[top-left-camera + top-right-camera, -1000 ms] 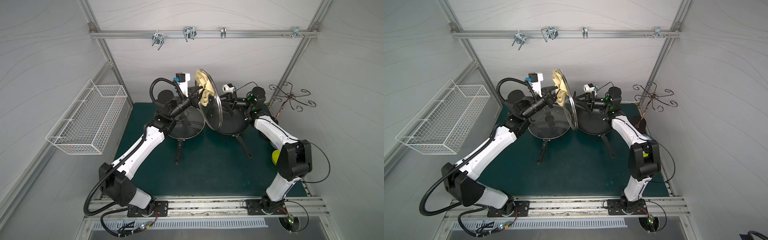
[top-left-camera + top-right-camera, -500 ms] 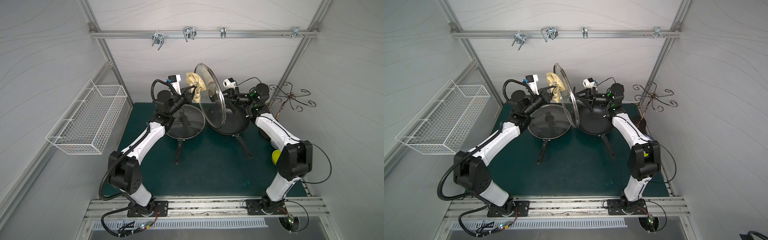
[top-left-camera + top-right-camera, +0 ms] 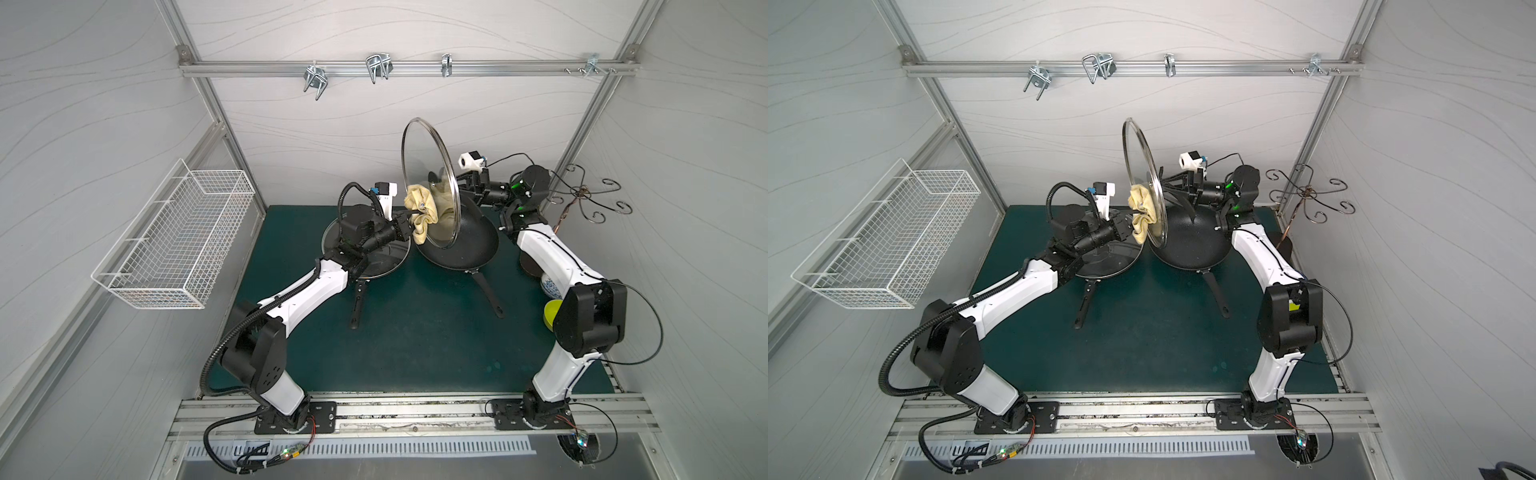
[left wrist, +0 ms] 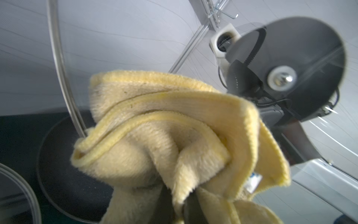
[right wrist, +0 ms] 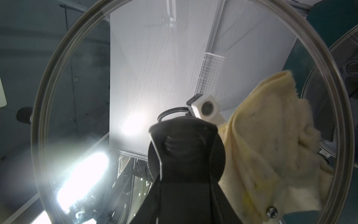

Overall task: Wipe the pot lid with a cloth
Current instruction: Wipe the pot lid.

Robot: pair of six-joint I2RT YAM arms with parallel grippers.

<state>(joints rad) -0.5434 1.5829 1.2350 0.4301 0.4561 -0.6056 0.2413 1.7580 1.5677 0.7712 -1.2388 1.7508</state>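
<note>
**Now the cloth (image 3: 420, 208) is held against the raised pot lid (image 3: 424, 158)**

The pot lid is held up in the air, standing on its edge, right above the black pan (image 3: 469, 249) on the green bench (image 3: 415, 332). It is gripped by the right hand (image 3: 1169, 185). That hand is closed on the dark knob (image 4: 313, 58) in the middle of the lid, on the face turned away from the cloth.

The cloth is pinched in the left hand (image 3: 410, 217), which is shut tight on it. The pale yellow cloth is bunched up, and a loose end is left hanging down. It is found above the rim of the black pan, low on the other face of the glass. In the right wrist view it is seen through the glass, crumpled in folds, and it looks to be touching the lid.

A second pan (image 3: 374, 259), covered by its own glass lid, is set just beside the black pan, under the left arm.
</note>
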